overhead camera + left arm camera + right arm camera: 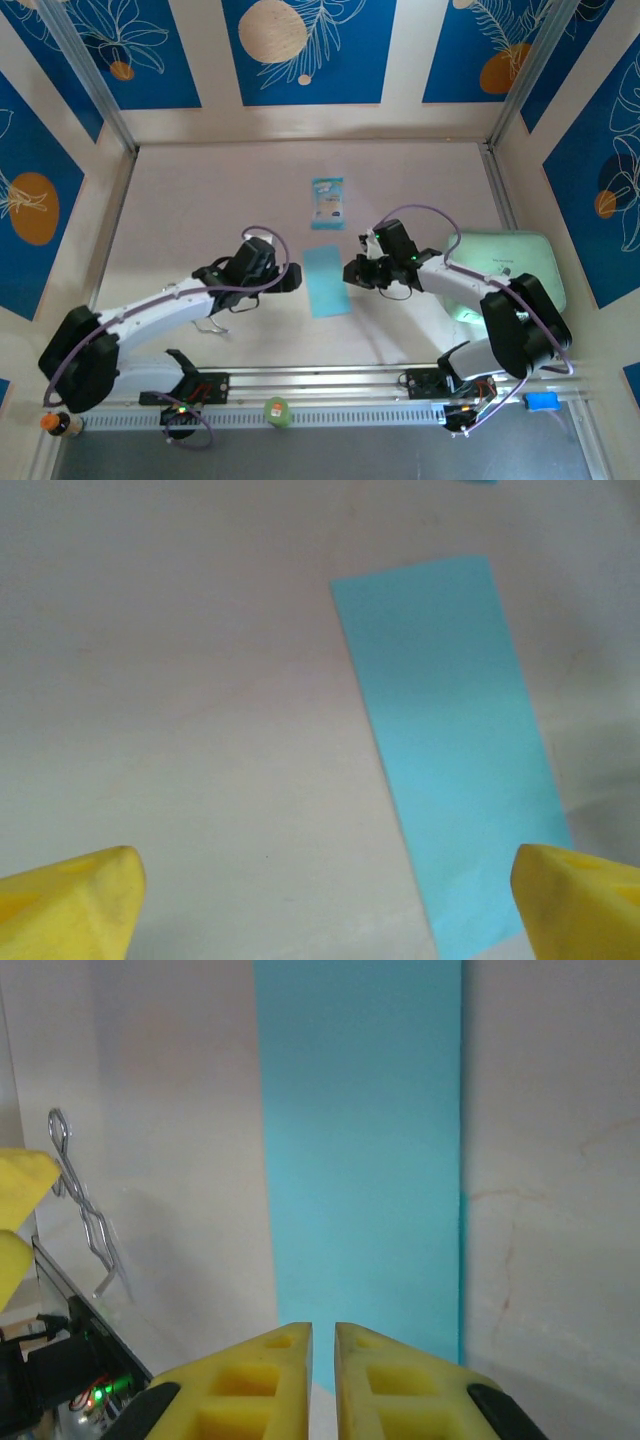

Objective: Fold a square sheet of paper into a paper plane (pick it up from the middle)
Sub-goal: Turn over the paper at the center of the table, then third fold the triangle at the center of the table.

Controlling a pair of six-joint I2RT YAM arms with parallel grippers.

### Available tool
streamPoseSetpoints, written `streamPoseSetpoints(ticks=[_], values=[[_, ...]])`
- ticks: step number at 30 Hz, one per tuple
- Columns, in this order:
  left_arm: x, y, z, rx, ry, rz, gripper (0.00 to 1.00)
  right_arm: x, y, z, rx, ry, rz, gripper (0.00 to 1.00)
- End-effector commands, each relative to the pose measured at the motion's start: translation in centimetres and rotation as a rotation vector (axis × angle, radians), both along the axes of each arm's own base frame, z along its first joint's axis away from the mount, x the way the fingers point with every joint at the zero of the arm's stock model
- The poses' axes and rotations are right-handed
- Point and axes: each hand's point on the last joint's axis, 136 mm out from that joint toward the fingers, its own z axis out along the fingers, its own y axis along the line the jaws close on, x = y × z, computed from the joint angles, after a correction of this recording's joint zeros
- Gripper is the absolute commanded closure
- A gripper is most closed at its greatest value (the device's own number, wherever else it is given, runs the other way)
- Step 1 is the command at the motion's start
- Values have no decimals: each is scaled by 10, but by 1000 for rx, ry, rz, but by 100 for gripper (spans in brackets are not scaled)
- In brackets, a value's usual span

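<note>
**Thin paper, easy to push out of line**

The sheet of paper [326, 280] lies flat on the table [200, 200] as a long narrow strip, apparently folded in half, between the two arms and a little nearer than the printed packet [327, 203]. The left claw [295, 278] hangs just beside its left edge with the fingers wide apart, holding nothing. The right claw [352, 272] sits at the opposite edge, fingers almost together – whether they nip the paper I cannot tell.

The likely trouble is sliding. Paper this light may skid or buckle under a sideways nudge, and the layers could creep apart, so the next crease would run crooked. A grab at one corner instead of the middle may spring the fold open.
</note>
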Motion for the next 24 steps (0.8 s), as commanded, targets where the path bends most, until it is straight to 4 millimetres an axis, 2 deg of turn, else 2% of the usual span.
streamPoseSetpoints(ticks=[1, 7, 12, 18, 24], values=[[-2, -27, 0, -76, 71, -90, 12, -2, 14, 8, 88, 8, 50, 88], [-5, -49, -21, -110, 215, -105, 21, 2, 22, -7, 80, 50, 63, 90], [-7, -58, -24, -187, 234, -95, 26, 3, 29, -20, 89, 93, 81, 92], [-10, -61, -24, -219, 240, -107, 31, 5, 17, -42, 21, 125, 34, 92], [-11, -68, -34, -230, 283, -111, 35, -5, 1, -68, -48, 222, -23, 93]])
